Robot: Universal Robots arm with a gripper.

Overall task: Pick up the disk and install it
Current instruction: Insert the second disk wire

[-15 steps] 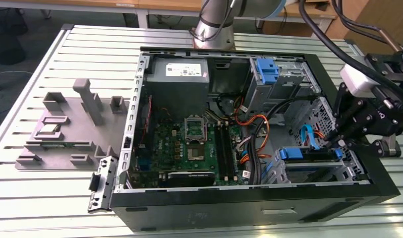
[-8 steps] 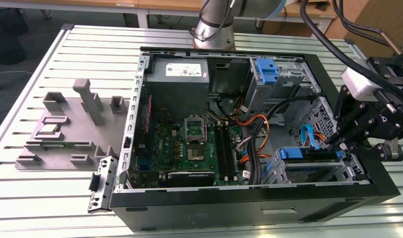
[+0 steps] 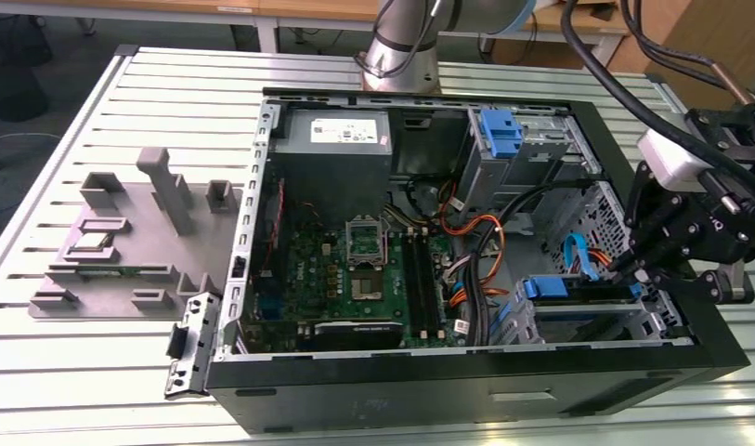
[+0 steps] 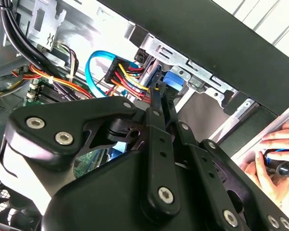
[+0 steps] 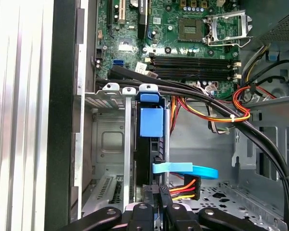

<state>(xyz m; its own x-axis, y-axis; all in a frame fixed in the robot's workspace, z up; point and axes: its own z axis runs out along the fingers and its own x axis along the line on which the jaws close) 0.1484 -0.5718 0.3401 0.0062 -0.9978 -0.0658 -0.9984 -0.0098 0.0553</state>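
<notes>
Disk (image 5: 151,144) sits on edge in the computer case's (image 3: 476,386) lower drive cage (image 5: 111,139), just ahead of the gripper (image 5: 160,195), blue carrier tab (image 5: 151,121) at its far end. The fingers look drawn together at its near end beside the power plug (image 5: 185,186) and blue data cable (image 5: 185,169); whether they pinch it I cannot tell. Judged as stiff, fairly heavy, smooth-faced and shock-sensitive, it is best held by the plastic carrier edges, away from connectors. In the second wrist view a person's hand (image 4: 274,159) rests outside the case.
</notes>
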